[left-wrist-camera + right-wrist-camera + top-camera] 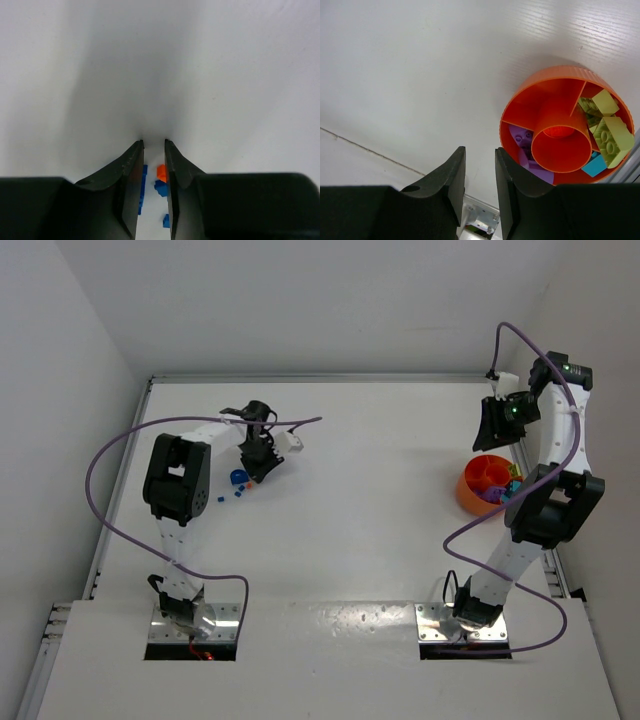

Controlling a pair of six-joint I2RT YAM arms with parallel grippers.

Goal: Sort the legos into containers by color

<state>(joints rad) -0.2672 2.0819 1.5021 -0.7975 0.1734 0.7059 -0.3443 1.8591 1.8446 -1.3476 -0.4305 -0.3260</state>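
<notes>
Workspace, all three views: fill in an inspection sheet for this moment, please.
Surface: white table, with the arm bases bolted at its near edge.
Job's things: orange tub at right holds lime green bricks and purple bricks in separate compartments, with a teal brick beside the lime ones. Loose blue bricks and an orange brick lie on the table at left.
Clutter: nothing seen.
Grippers: left gripper is low over the loose bricks, jaws slightly apart, holding nothing. Right gripper is raised, off to one side of the tub, jaws slightly apart, empty.
Cables: purple cables loop from each arm.
Surroundings: white walls.
</notes>
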